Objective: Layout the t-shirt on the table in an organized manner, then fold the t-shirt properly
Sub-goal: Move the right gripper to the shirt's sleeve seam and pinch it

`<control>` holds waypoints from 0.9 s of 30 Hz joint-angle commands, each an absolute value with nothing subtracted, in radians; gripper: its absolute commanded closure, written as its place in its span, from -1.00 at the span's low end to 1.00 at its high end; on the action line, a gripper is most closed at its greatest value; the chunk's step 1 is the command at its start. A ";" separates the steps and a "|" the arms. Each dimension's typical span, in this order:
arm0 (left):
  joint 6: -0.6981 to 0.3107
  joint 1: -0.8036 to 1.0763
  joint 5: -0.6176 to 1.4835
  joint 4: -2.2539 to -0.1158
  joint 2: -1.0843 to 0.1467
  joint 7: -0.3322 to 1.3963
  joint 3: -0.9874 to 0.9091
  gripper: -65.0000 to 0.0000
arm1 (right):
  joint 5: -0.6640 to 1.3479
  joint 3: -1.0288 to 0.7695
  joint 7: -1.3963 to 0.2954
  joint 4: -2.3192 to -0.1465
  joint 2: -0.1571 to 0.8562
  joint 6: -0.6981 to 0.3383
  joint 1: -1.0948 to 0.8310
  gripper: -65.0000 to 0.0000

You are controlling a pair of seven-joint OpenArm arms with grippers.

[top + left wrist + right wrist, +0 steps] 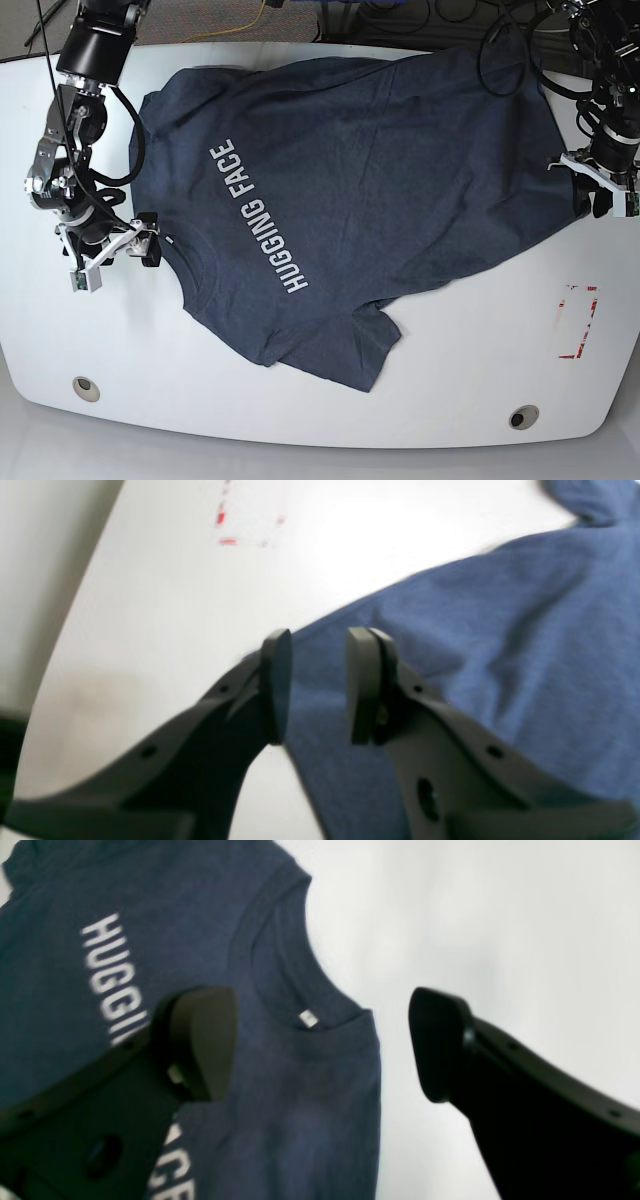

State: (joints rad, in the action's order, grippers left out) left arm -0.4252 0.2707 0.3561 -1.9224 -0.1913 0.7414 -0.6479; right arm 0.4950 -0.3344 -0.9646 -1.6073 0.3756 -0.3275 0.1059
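While shirt (350,170) lies print-up on table (450,400), L fingers (280,685) sit part-open over hem, nothing gripped; R fingers (200,1040) wide open by collar.

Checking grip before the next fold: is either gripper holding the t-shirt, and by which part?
The right gripper is open over the collar, holding nothing. The left gripper straddles the t-shirt at its hem edge, but a visible gap remains, so no firm hold shows.

I'm working in a robotics lab: two arms flank a glossy white surface (300,420), cables (420,15) trailing behind.
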 commanded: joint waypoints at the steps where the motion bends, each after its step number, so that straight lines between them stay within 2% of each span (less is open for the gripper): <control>1: -0.426 0.265 0.343 -1.939 -0.188 0.723 -0.653 0.53 | 0.492 -0.303 -0.912 -1.587 0.397 -0.329 0.139 -0.58; 8: -0.426 0.255 0.309 -1.939 -0.185 0.659 -0.654 0.80 | 0.490 -0.214 -0.826 -1.449 0.443 -0.329 0.183 -0.58; 12: -0.426 0.257 0.309 -1.939 -0.186 0.651 -0.654 0.76 | 0.490 -0.176 -0.754 -1.372 0.478 -0.328 0.188 -0.58; 17: -0.426 0.257 0.309 -1.939 -0.188 0.651 -0.654 0.61 | 0.490 -0.127 -0.648 -1.279 0.536 -0.328 0.196 -0.58; 27: -0.426 0.259 0.309 -1.939 -0.186 0.651 -0.653 0.60 | 0.493 -0.120 -0.618 -1.219 0.573 -0.358 0.174 -0.58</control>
